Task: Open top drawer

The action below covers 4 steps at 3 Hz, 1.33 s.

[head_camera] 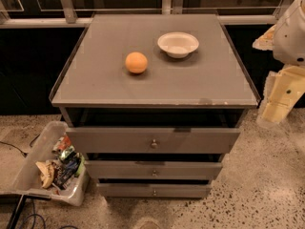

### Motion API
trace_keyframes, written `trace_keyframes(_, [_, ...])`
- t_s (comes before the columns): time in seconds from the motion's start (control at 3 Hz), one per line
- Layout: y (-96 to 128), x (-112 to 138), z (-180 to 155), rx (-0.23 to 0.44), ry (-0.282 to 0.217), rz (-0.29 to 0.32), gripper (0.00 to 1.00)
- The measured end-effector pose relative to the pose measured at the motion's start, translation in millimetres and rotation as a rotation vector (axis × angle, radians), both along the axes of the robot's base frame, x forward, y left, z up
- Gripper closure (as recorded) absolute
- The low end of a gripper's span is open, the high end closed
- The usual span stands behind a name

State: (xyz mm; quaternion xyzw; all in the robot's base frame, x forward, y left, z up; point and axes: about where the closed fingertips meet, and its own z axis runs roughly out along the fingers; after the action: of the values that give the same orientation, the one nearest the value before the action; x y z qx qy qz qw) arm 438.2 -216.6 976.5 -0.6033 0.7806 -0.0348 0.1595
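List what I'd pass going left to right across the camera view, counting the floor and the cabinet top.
Plastic bin on the floor → orange → top drawer's knob → white bowl → gripper, off to the right of the cabinet, touching nothing.

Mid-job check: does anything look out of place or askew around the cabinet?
Only the plastic bin on the floor left of the cabinet: it sits at an angle, packets heaped inside. The orange and bowl sit neatly on top. The gripper hangs off right, away from the top drawer.
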Motion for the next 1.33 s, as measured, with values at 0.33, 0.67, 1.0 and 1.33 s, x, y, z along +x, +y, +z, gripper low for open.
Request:
trace_keyframes(0.33, [0.1, 0.1, 0.2, 0.000, -0.002, 0.000, 0.00])
trace_keyframes(0.67, [2.1, 2.0, -14.1, 0.018, -0.013, 0.016, 0.00])
trace_keyframes(1.0, [-0.7, 0.2, -47.0, 0.077, -0.018, 0.050, 0.00])
trace_keyframes(1.33, [-3.3, -4.8, -83.0, 0.166, -0.026, 0.118, 0.00])
